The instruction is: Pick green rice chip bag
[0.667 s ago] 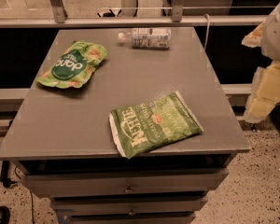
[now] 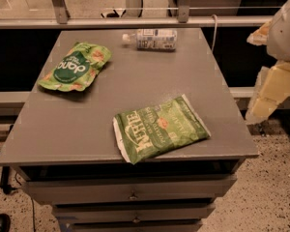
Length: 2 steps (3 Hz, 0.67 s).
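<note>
The green rice chip bag (image 2: 75,66) is small, puffy and light green with a dark green round logo. It lies on the far left of the grey table top (image 2: 135,81). My gripper (image 2: 273,93) is a cream-coloured piece hanging off the white arm at the right edge of the view. It is beyond the table's right side, well away from the bag, and holds nothing that I can see.
A larger flat green "Kettle" bag (image 2: 159,128) lies near the table's front edge. A plastic bottle (image 2: 151,38) lies on its side at the far edge. A railing (image 2: 135,22) runs behind the table. Drawers (image 2: 130,187) sit under the top.
</note>
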{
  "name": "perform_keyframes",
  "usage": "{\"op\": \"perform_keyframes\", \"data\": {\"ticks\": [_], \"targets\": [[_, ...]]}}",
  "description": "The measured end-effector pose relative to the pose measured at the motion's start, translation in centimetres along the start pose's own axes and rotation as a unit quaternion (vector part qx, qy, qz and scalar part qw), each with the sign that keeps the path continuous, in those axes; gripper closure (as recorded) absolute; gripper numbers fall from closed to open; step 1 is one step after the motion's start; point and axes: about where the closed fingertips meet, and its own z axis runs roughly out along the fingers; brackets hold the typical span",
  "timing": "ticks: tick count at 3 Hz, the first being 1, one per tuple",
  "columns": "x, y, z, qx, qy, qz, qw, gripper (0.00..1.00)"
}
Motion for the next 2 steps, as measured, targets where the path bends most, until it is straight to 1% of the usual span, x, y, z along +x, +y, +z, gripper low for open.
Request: {"op": "perform_keyframes", "data": {"ticks": [1,2], "targets": [[-2.0,-2.4,1.8,0.015,-0.056,0.013,0.9982,0.00],[-6.4,-6.1,4.2,0.034,-0.133,0.006,0.9905,0.00]]}}
